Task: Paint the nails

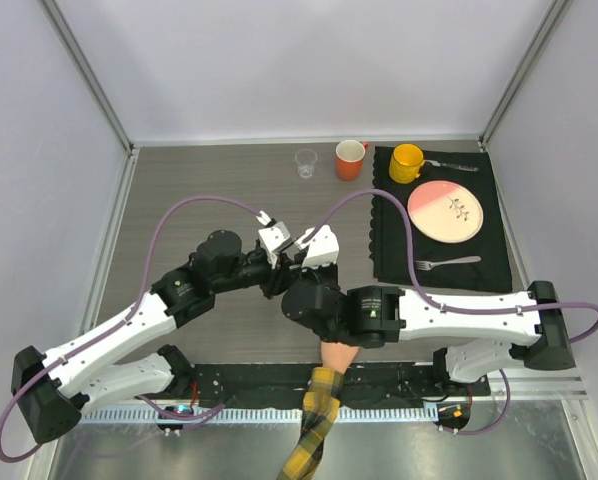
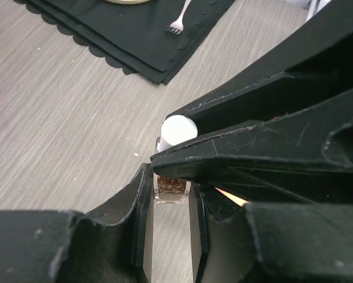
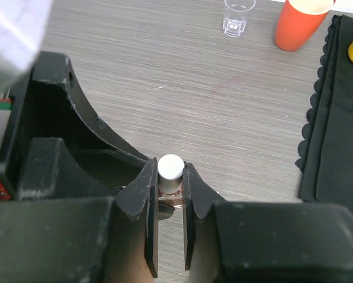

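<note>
A small nail polish bottle is held above the table between both grippers. Its brown glittery glass body sits between the pads of my left gripper, which is shut on it. Its white cap is clamped by my right gripper, which also shows from the side in the left wrist view. In the top view the two grippers meet at mid-table. The peach fake hand with its plaid sleeve lies at the near edge under my right arm. Its nails are hidden.
A clear glass and an orange cup stand at the back. A black placemat on the right carries a yellow cup, a pink plate and a fork.
</note>
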